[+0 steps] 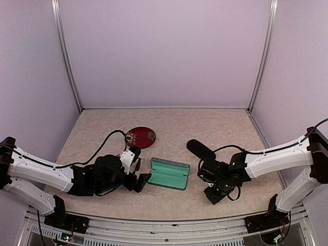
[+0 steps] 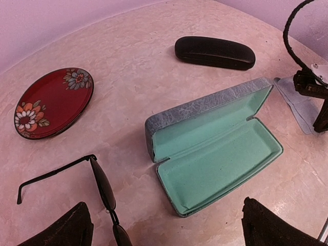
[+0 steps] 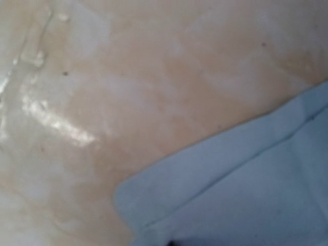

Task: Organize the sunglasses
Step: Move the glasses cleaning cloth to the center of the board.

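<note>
on the table [image 2: 138, 66] — one pair of sunglasses [image 2: 104, 185], two cases [image 2: 215, 52] [image 2: 220, 164], one plate [image 2: 51, 89]

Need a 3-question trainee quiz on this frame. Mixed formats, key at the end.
1. True or false: the blue-grey case lies shut on the table.
2. Which of these lies nearest the left tool in its wrist view? A) the red plate B) the black-framed sunglasses C) the black oval case
3. Short answer: how many pairs of sunglasses show in the left wrist view?

Key: 1. False, it lies open with its mint-green lining showing. 2. B. 3. One.
</note>
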